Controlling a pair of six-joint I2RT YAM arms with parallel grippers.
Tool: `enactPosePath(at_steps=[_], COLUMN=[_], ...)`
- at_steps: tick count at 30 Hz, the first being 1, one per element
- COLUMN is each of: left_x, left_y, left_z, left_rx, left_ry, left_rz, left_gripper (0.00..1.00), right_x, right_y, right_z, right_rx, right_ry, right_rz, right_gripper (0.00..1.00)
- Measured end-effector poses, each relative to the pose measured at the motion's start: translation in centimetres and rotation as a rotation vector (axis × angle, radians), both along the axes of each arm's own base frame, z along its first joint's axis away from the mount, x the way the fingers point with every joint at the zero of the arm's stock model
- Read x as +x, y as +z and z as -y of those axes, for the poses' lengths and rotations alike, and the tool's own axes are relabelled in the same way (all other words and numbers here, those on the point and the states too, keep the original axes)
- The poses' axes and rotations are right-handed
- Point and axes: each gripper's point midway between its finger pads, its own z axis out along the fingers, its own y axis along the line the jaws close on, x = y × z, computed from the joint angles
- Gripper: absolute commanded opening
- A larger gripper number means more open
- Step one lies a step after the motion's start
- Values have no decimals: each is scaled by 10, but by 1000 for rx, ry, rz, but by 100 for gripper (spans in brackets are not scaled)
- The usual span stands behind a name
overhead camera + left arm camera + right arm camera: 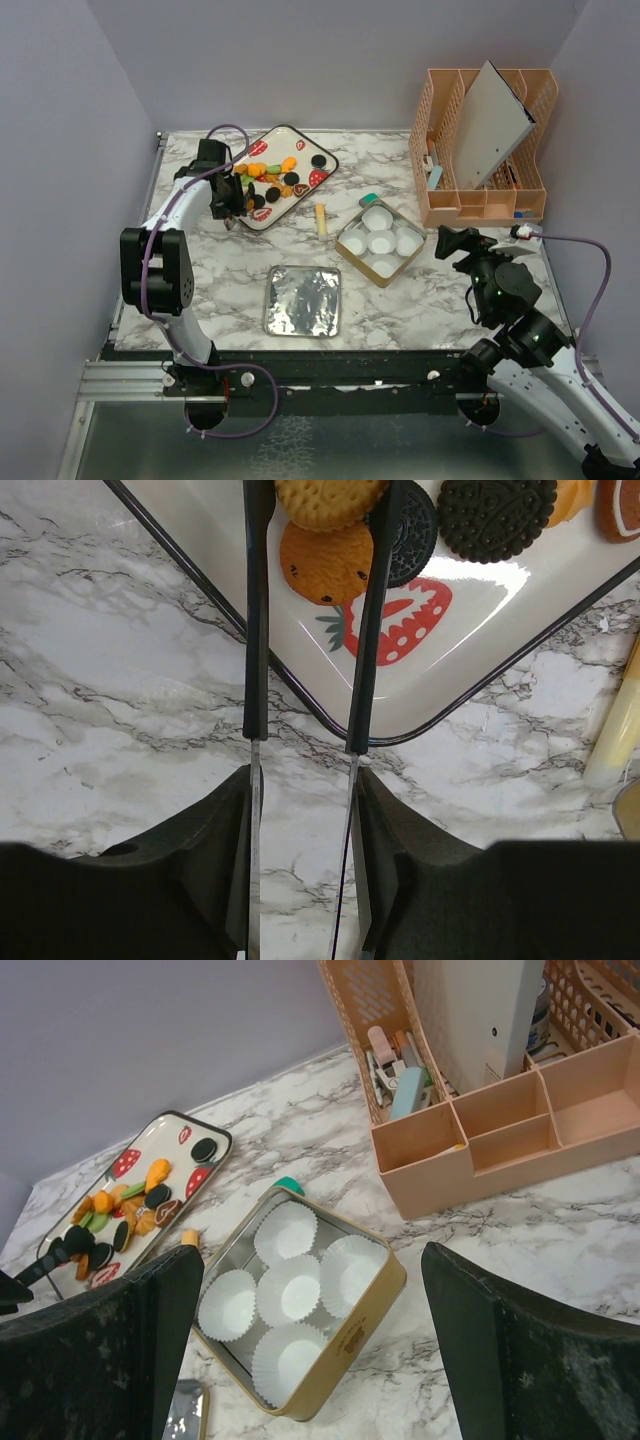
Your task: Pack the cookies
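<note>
The cookies point(272, 178) lie piled on a white strawberry-print tray point(330, 160) at the back left. My left gripper point(226, 200) hangs over the tray's near corner, shut on a pair of black-tipped metal tongs point(256, 630). In the left wrist view the tongs' two arms run either side of an orange cookie point(322, 565) and a tan cookie point(325, 500); their tips run off the top edge. Black cookies point(495, 515) lie to the right. My right gripper point(455, 243) hovers open beside the gold tin point(352, 255), whose white paper cups point(290, 1290) hold nothing.
A silver lid point(303, 301) lies flat at the front centre. A pale yellow stick point(321, 218) and a teal object point(369, 199) lie between tray and tin. A pink desk organizer point(485, 150) with a leaning white board stands at the back right.
</note>
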Motion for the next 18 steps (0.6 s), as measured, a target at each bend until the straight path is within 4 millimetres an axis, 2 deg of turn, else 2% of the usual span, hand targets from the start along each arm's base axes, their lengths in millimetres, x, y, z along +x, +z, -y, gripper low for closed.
enactPosePath(at_steps=[8, 18], left_x=[-2, -4], left_y=[6, 48], left_z=[1, 5], left_rx=[-8, -14], left_ry=[-4, -16], left_rz=[2, 111], left_gripper=[29, 28], right_x=[-1, -1], right_y=[2, 2], right_z=[1, 1], right_rx=[5, 5], right_ry=[-2, -1], right_rz=[7, 6], right_gripper=[99, 99])
